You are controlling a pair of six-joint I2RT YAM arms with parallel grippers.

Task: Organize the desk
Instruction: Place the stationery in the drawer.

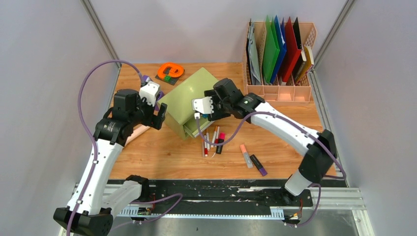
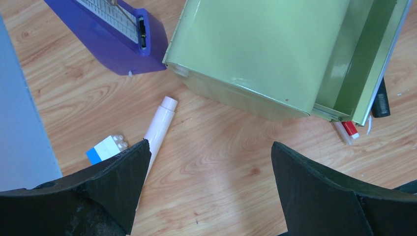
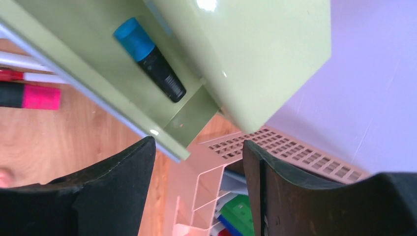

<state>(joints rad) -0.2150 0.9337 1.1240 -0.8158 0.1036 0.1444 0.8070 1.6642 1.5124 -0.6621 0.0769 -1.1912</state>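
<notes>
A desk (image 1: 162, 152) of orange-brown wood planks is enclosed by pale grey walls. It is seen beneath both sets of fingers. The left gripper (image 2: 209, 157) is held over bare wood with its fingers spread wide, and a white pen (image 2: 160, 125) is partly hidden behind one of them. The right gripper (image 3: 199, 157) is parted with nothing between its fingers. It is placed at the open drawer (image 3: 123, 93) of the olive-green chest (image 1: 189, 101), in which a blue-capped marker (image 3: 150, 59) is laid.

Desk (image 1: 162, 157) of smooth wood-grain planks, drawer chest (image 2: 255, 44) of glossy olive-green sheet metal, file rack (image 1: 281, 93) of matt peach plastic.
</notes>
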